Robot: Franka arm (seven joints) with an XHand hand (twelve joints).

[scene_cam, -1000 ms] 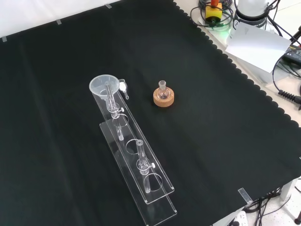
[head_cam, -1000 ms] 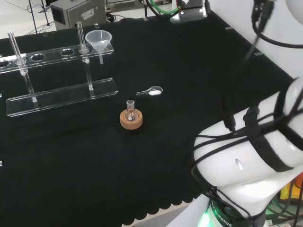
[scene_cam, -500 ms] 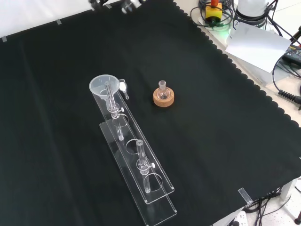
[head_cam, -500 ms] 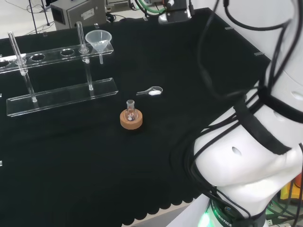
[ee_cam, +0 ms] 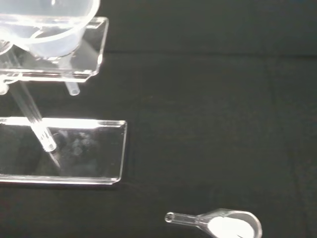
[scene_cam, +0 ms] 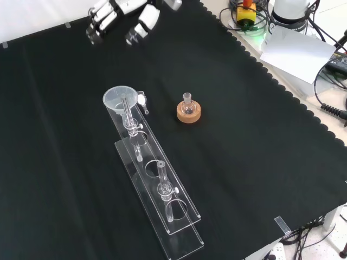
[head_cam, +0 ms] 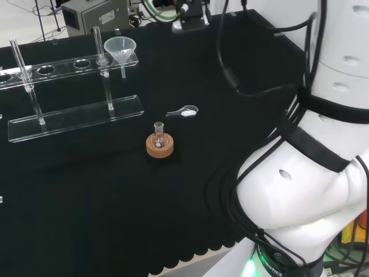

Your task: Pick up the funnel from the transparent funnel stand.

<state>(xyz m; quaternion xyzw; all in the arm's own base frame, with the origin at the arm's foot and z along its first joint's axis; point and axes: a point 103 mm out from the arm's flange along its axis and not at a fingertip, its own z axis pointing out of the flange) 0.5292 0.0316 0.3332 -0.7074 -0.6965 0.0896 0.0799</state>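
A clear funnel (head_cam: 120, 49) sits in the end hole of the transparent funnel stand (head_cam: 75, 118); the front view shows the funnel (scene_cam: 116, 99) at the far end of the stand (scene_cam: 162, 208). The hand (scene_cam: 116, 13) hangs at the top of the front view, well above and beyond the funnel, fingers relaxed and holding nothing. In the wrist view the funnel (ee_cam: 47, 27) is close, its stem poking below the stand's upper plate (ee_cam: 91, 54).
A small flask on a cork ring (scene_cam: 188, 111) stands right of the stand in the front view. A clear scoop with white powder (head_cam: 183, 112) lies near the funnel, also seen as the scoop (ee_cam: 220, 225). The arm's white links (head_cam: 311, 173) fill the head view's right.
The hand has come down into the front view from the top edge, toward the funnel. The arm's links have swung up and left in the head view. The ware has not moved.
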